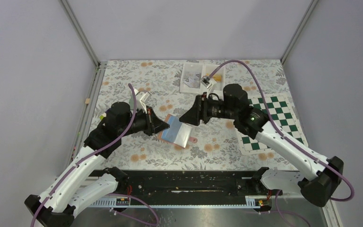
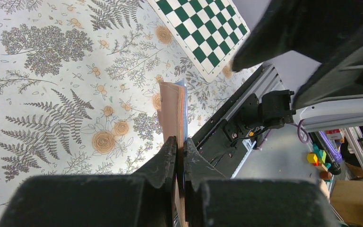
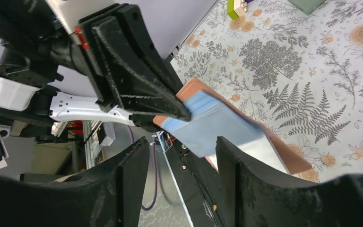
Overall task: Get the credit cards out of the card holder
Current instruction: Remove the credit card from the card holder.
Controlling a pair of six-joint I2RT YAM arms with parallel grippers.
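The card holder [image 1: 177,132] is a tan-brown booklet with light-blue inner panels, held tilted above the floral cloth. My left gripper [image 1: 159,126] is shut on its left edge; in the left wrist view both fingers pinch the holder [image 2: 172,106] edge-on at the gripper [image 2: 180,147]. My right gripper [image 1: 187,118] is at the holder's upper right edge. In the right wrist view that gripper [image 3: 183,141] stands open, with a corner of the blue panel [image 3: 217,124] reaching into the gap by the right finger. I cannot make out separate credit cards in the pockets.
A white two-compartment tray [image 1: 196,75] with pale flat pieces sits at the back of the table. The green-and-white chessboard mat [image 1: 272,124] lies to the right under the right arm. The black rail [image 1: 189,182] runs along the near edge.
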